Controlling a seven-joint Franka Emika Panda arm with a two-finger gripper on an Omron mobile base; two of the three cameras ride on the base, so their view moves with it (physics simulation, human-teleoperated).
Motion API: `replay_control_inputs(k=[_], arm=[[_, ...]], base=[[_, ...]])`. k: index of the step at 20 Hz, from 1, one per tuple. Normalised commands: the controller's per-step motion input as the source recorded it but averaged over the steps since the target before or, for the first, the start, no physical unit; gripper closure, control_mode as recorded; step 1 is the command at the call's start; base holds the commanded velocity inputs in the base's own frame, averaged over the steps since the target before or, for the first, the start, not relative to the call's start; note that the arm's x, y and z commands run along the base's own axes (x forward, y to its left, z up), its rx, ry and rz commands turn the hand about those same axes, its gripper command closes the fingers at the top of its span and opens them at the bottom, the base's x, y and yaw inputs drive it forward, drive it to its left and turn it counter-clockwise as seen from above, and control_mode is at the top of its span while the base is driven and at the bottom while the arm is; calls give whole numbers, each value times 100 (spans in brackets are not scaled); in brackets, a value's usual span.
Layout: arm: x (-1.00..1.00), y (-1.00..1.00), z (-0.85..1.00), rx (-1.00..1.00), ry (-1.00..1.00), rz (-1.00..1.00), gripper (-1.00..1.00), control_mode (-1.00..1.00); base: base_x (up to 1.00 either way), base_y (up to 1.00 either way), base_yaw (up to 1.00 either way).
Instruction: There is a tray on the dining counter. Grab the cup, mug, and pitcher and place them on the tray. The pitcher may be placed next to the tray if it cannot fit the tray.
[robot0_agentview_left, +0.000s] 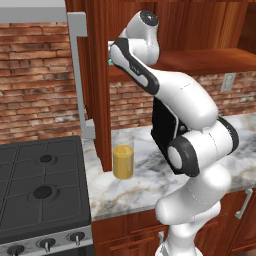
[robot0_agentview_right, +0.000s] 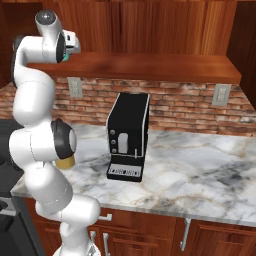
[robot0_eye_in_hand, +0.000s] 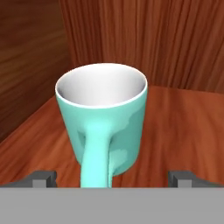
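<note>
Wood-panelled cabinets and a brick wall back the marble bench (robot0_agentview_left: 150, 180), where I see the pitcher (robot0_agentview_left: 123, 161) beside the stove (robot0_agentview_left: 42, 190). Up on the wooden shelf (robot0_eye_in_hand: 175, 131), the mug (robot0_eye_in_hand: 101, 118) stands upright dead ahead of my end effector (robot0_eye_in_hand: 111, 178), handle toward me, between the spread fingers.
</note>
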Motion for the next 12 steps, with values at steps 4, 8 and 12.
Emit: replay_control_inputs(k=[4,8,12], arm=[[17,21,0,0,0,3,-100,-100],[10,25,0,0,0,2,-100,-100],[0,7,0,0,0,4,-100,-100]], base=[[0,0,0],[0,0,0],[0,0,0]])
